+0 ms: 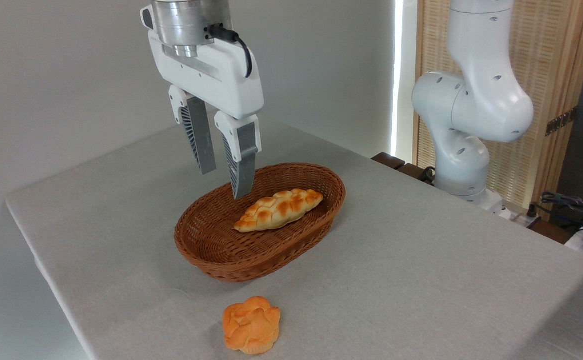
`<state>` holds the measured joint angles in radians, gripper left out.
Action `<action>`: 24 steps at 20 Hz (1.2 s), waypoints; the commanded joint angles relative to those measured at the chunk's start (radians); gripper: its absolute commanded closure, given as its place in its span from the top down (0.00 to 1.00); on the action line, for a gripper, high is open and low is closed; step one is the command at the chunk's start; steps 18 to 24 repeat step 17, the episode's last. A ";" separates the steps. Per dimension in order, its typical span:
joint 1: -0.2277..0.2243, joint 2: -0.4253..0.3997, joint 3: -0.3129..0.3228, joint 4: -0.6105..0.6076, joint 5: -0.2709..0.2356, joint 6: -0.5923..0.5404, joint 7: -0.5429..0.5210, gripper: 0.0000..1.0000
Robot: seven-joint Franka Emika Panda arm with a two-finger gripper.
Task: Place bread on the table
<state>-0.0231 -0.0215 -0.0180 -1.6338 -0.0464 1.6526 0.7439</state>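
Observation:
The bread (251, 325), a small round orange bun with a lobed top, lies on the table (421, 260) near its front edge, in front of the wicker basket. My gripper (225, 184) hangs well above and behind it, over the basket's back left part. It is open, with a wide gap between its grey fingers and nothing held.
A brown oval wicker basket (211, 260) stands mid-table with a pale golden braided loaf (278, 209) inside. The arm's white base (464, 150) rises at the table's right back edge, with cables (571, 205) beside it. A wooden screen (546, 75) stands behind.

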 commanded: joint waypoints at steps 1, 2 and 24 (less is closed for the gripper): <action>-0.004 0.014 -0.002 0.032 0.020 -0.034 -0.015 1.00; -0.006 0.017 -0.002 0.032 0.028 -0.034 -0.017 1.00; -0.004 0.015 0.013 0.054 0.030 -0.076 -0.020 1.00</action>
